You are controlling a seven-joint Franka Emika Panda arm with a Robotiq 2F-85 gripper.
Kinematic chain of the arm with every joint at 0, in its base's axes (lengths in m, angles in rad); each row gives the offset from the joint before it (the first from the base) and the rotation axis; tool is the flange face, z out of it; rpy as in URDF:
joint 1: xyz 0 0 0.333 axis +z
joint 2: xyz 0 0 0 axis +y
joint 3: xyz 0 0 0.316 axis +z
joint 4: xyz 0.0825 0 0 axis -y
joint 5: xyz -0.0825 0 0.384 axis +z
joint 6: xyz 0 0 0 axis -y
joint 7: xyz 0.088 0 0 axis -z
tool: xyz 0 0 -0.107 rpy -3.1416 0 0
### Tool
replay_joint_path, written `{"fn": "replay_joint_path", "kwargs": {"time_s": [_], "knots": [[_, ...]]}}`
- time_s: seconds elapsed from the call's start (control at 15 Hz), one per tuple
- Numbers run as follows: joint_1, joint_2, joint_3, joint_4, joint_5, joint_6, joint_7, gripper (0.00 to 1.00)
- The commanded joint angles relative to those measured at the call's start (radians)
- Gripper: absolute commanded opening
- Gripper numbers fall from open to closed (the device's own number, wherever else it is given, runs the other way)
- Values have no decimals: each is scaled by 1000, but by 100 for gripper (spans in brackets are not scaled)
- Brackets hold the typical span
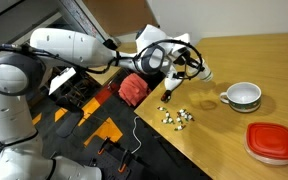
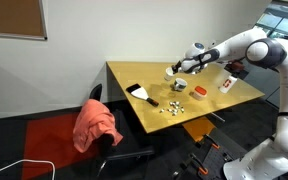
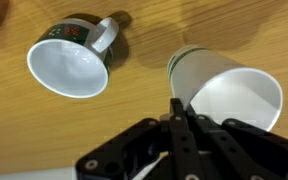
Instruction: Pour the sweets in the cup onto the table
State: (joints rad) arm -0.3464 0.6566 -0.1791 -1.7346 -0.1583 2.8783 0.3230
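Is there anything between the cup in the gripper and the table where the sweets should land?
Nothing visible does. The gripper holds the cup tilted over the table, and sweets already lie on the wood near it. The handled cup and the red lid stand off to the side.

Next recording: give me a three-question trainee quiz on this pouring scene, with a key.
1. Short answer: where do the sweets lie?
2. True or false: the green-rimmed handled cup holds the sweets.
3. What does the pincer grip? A) the green-rimmed handled cup B) the small plain white cup C) nothing

Key: 1. Scattered on the table, outside both cups. 2. False; the wrist view shows it empty. 3. B.
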Motion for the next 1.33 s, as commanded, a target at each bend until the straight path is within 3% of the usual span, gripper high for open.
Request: {"fn": "replay_joint_path", "kwargs": {"time_s": [0.0,0.27,0.53,1.27], "knots": [[9,67,-4,132,120,-102,-92,1],[5,134,-10,253,177,-250,-125,1],[2,202,-21,349,185,-318,-124,1],[-74,338,45,468,213,-257,-293,1]]}}
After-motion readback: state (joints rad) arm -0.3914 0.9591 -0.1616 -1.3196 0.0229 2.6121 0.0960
